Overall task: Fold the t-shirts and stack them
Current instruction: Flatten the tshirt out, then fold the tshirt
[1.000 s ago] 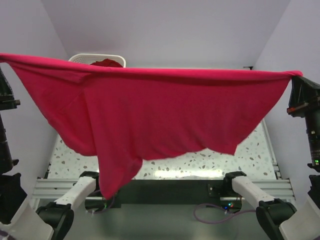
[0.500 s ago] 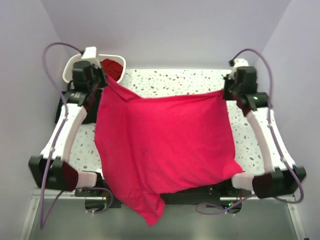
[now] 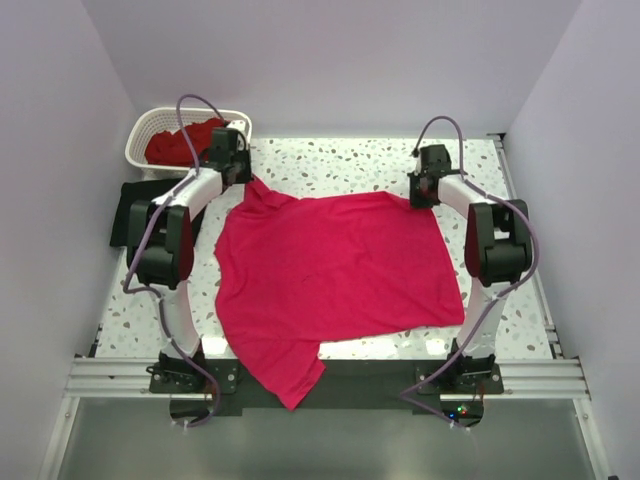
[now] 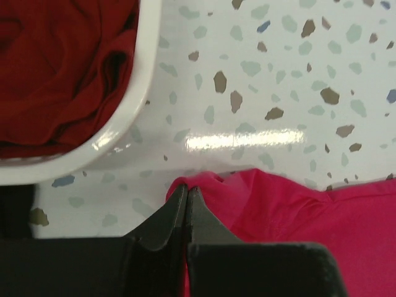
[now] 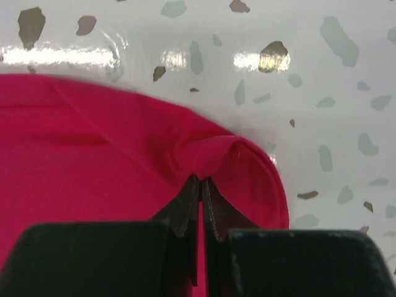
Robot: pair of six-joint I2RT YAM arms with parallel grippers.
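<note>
The left fingers (image 4: 181,204) and right fingers (image 5: 190,201) are clamping the pinkish-red t-shirt (image 3: 335,260) at its far corners, the cloth lying spread between them and towards the near edge of the desk. Releasing well is probably depending on holding that edge taut and low, so no wrinkles are forming.

A pinkish-red t-shirt (image 3: 335,270) lies, seemingly flat, on table (image 3: 330,160).

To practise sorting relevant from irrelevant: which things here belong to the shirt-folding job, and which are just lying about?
Job: pink-red t-shirt, dark red t-shirt, black t-shirt.
Lying about: white basket, speckled table.
</note>
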